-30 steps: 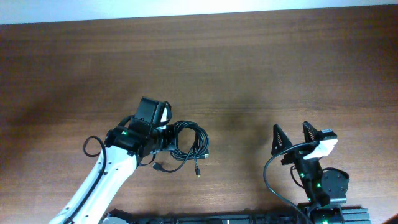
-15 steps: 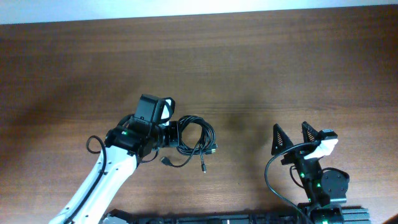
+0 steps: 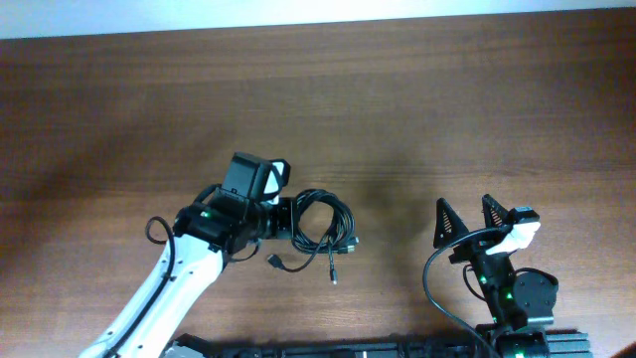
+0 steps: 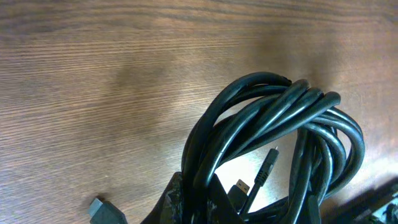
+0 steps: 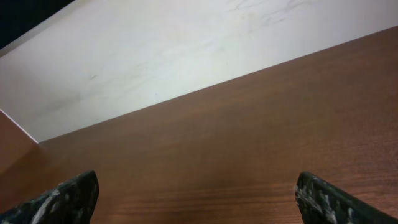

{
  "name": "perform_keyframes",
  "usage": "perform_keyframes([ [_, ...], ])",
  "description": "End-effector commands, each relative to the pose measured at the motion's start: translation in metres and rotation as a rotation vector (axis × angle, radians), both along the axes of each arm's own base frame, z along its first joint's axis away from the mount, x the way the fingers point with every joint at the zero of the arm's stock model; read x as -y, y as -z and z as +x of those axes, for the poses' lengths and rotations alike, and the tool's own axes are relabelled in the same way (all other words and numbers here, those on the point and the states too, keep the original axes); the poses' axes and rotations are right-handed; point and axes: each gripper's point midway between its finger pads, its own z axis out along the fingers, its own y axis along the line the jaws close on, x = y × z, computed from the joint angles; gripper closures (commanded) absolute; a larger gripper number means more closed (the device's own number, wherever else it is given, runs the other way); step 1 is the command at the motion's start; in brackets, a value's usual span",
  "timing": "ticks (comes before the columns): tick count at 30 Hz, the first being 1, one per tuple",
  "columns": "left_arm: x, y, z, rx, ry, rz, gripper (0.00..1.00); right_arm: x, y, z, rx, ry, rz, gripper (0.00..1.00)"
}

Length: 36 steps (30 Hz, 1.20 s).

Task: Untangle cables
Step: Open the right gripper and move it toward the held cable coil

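The left hand [image 3: 285, 217] is clamped on one edge of the cables [image 3: 324, 221], a black coil held above the wooden surface [image 3: 417, 109], probably to pull the bundle loose. A plug tip [image 3: 334, 279] trails below. The right hand [image 3: 464, 207] waits well apart, spread wide and empty. No writing can be read.

Overhead I get even, soft light on the worktop [image 3: 417, 89]; my left wrist view catches pale glare on the wood and glossy highlights along the cables [image 4: 273, 115].
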Motion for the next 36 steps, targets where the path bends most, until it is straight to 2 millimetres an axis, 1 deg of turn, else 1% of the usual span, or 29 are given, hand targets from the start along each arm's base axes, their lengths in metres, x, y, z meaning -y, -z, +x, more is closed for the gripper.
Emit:
perform_keyframes([
  [1, 0.008, -0.016, 0.002, 0.033, 0.018, -0.044, 1.0, 0.001, 0.002, 0.0, 0.0, 0.009, -0.008, 0.01],
  [3, 0.008, -0.015, 0.002, 0.034, 0.016, -0.042, 1.0, -0.001, 0.001, 0.0, 0.001, -0.001, -0.006, 0.01],
  [5, 0.006, -0.015, 0.003, 0.039, 0.011, -0.034, 1.0, -0.011, 0.001, -0.003, -0.001, -0.062, 0.019, 0.01],
  [6, 0.005, -0.015, 0.004, 0.041, 0.007, -0.027, 0.99, -0.024, -0.001, -0.007, -0.019, -0.139, 0.098, 0.01],
  [7, 0.005, -0.015, 0.004, 0.042, 0.006, -0.026, 1.0, -0.029, -0.001, -0.009, -0.03, -0.167, 0.134, 0.01],
  [8, 0.005, -0.015, 0.004, 0.043, 0.005, -0.025, 1.0, -0.04, -0.002, -0.014, -0.059, -0.232, 0.215, 0.01],
  [10, 0.004, -0.015, 0.004, 0.044, 0.005, -0.024, 1.0, -0.056, -0.002, -0.022, -0.114, -0.326, 0.329, 0.01],
  [12, 0.005, -0.015, 0.005, 0.046, 0.005, -0.026, 1.0, -0.069, -0.003, -0.031, -0.174, -0.409, 0.428, 0.01],
  [15, 0.005, -0.016, 0.006, 0.053, 0.005, -0.028, 0.99, -0.081, -0.003, -0.041, -0.258, -0.49, 0.548, 0.02],
  [21, 0.005, -0.016, 0.006, 0.053, 0.005, -0.028, 0.98, -0.08, -0.003, -0.041, -0.257, -0.484, 0.55, 0.01],
  [23, 0.005, -0.016, 0.006, 0.053, 0.005, -0.028, 0.98, -0.076, -0.005, -0.037, -0.239, -0.455, 0.549, 0.01],
  [25, 0.005, -0.016, 0.006, 0.053, 0.005, -0.028, 0.98, -0.074, -0.007, -0.035, -0.206, -0.443, 0.512, 0.01],
  [28, 0.006, -0.016, 0.007, 0.055, 0.005, -0.029, 0.98, -0.073, -0.015, -0.035, -0.192, -0.437, 0.505, 0.01],
  [31, 0.006, -0.016, 0.007, 0.056, 0.005, -0.029, 0.98, -0.07, -0.023, -0.035, -0.239, -0.405, 0.512, 0.01],
  [33, 0.006, -0.016, 0.007, 0.056, 0.005, -0.029, 0.98, -0.068, -0.029, -0.034, -0.287, -0.38, 0.461, 0.01],
  [36, 0.006, -0.016, 0.007, 0.056, 0.005, -0.03, 0.98, -0.062, -0.028, -0.029, -0.41, -0.31, 0.447, 0.07],
])
